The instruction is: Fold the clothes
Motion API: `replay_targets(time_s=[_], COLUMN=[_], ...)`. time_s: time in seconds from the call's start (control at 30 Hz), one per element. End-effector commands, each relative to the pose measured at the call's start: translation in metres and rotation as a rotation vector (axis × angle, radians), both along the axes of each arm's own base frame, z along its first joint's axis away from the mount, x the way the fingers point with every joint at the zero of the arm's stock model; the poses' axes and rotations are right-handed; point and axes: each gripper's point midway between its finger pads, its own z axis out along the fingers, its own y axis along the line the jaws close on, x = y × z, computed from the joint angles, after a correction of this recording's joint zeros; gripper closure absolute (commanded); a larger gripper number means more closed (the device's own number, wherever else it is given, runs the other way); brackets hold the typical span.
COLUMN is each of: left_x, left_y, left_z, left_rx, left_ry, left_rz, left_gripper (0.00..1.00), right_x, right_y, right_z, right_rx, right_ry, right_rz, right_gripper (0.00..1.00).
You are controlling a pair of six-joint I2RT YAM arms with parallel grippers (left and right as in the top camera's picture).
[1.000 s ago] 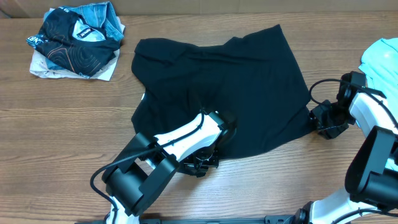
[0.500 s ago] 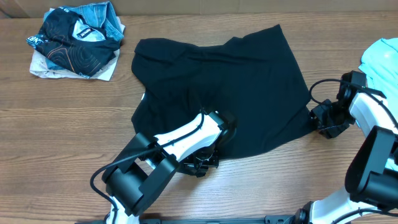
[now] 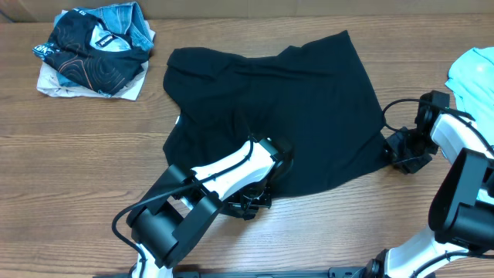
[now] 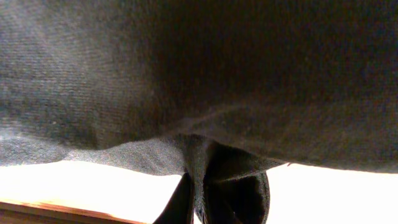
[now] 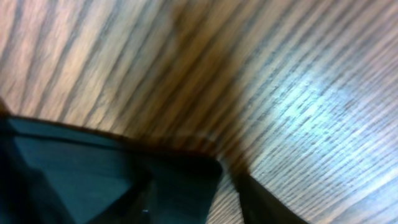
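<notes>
Overhead view: the black shirt (image 3: 270,100) is seen spread, loosely wrinkled, over the middle of the wooden table (image 3: 77,154). Its lower hem is drawn toward the near edge, where the left arm lies across it.

Left gripper (image 3: 248,204): placed at the shirt's lower edge. In the left wrist view the frame is filled with black knit fabric, and a bunched fold of it is pinched between the closed fingers at the bottom of the picture. The claw is noted as clamped on the black shirt.

Right gripper (image 3: 403,150): set low at the shirt's lower right corner, just beside or touching the cloth; which one cannot be told from above. The right wrist view is blurred: only wood grain and dark shapes along the lower edge are made out. This claw is about half open and closing, not yet shut on the cloth.

A light blue T-shirt (image 3: 475,73) is seen at the right edge of the table, apart from the black shirt. A pile of printed garments (image 3: 93,50) lies at the far left corner, well apart from both arms.
</notes>
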Motion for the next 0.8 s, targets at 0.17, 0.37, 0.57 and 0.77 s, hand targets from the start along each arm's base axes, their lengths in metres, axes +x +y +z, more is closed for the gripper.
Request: replay_targets(time_s=[0.17,0.37,0.57,0.77], left_x=[-0.001,-0.009,-0.015,-0.025], left_y=[0.009,0.017,0.023,0.031], left_z=[-0.001,0.009,0.017,0.029], left_rx=[0.033,0.053,0.061,0.086], left_ry=[0.013,0.049,0.072,0.112], left_rz=[-0.021,-0.054,-0.080,-0.091], left_gripper=[0.96,0.96,0.96,0.96], right_x=[-0.008,-0.012,-0.019,-0.025], right_y=[-0.003,-0.003,-0.006,-0.007], right_z=[-0.007,-0.005,0.007,0.038], right_rx=[-0.023,-0.019,-0.038,-0.062], right_ry=[0.042,0.060,0.086,0.063], right_rz=[-0.008,-0.054,-0.106,-0.141], right_gripper=[0.88,0.96,0.96,0.96])
